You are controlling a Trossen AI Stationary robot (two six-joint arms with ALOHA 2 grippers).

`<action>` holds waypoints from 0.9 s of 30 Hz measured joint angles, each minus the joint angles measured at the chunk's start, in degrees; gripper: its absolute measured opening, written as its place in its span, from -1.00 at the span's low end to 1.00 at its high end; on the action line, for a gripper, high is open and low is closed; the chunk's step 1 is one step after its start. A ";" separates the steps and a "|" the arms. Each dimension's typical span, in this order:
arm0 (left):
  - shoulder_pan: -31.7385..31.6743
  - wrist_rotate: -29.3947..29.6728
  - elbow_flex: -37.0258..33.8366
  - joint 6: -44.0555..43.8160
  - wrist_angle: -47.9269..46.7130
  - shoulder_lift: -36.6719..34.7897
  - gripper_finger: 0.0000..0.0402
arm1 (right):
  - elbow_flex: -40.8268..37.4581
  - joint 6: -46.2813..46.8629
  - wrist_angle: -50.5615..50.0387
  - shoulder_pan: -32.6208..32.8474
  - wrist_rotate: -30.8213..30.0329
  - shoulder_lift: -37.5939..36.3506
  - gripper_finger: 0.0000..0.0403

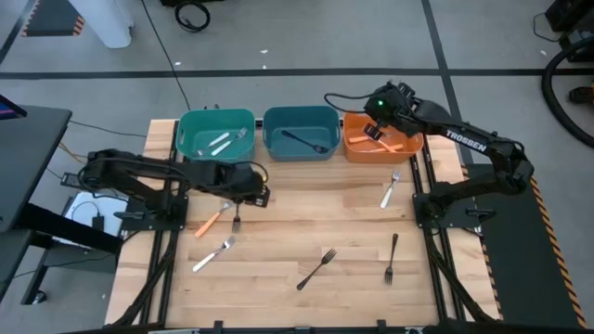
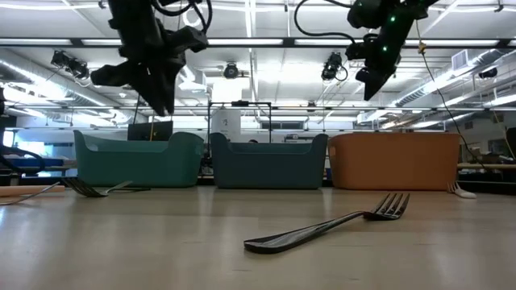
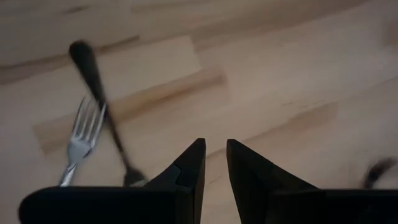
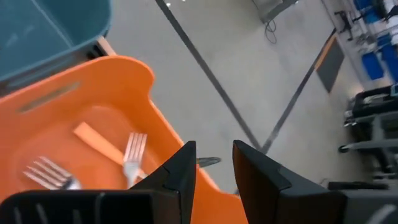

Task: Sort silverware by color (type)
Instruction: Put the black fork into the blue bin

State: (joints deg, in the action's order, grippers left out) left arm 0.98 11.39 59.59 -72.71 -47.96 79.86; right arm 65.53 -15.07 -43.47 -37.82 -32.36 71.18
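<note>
Silverware lies scattered on the wooden table [image 1: 306,209]: an orange-handled fork [image 1: 211,223] beside a small black fork [image 1: 237,221], a white fork [image 1: 213,253], two black forks [image 1: 317,267] [image 1: 392,258] and a white fork [image 1: 391,188]. My left gripper [image 1: 263,192] hangs open above the table, just on the far right of the orange-handled fork. Its wrist view shows that fork's silver head [image 3: 81,134] and the black fork [image 3: 99,93] off to one side of its fingers. My right gripper [image 4: 214,168] is open over the orange bin [image 4: 93,106], holding nothing.
Three bins stand in a row at the far edge: teal [image 1: 215,134] holding white pieces, blue [image 1: 299,134] holding a black piece, and orange [image 1: 382,141] holding orange-handled forks [image 4: 127,155]. The middle of the table between the scattered forks is bare wood.
</note>
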 joint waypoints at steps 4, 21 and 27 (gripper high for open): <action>1.29 0.10 0.00 -1.67 -4.99 3.64 -0.62 | 0.01 4.46 -4.05 2.50 0.02 0.00 -0.44; 0.69 -2.32 -0.02 -0.30 -10.57 15.78 -0.62 | 0.01 15.54 -16.28 11.31 0.46 0.00 -0.44; 0.80 -4.23 -0.02 1.67 -19.89 16.07 -0.62 | 0.01 15.49 -16.26 12.58 0.48 0.00 -0.44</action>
State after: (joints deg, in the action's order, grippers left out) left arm 1.78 7.16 59.57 -71.04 -67.86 95.93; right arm 65.54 0.41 -59.72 -25.24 -31.88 71.18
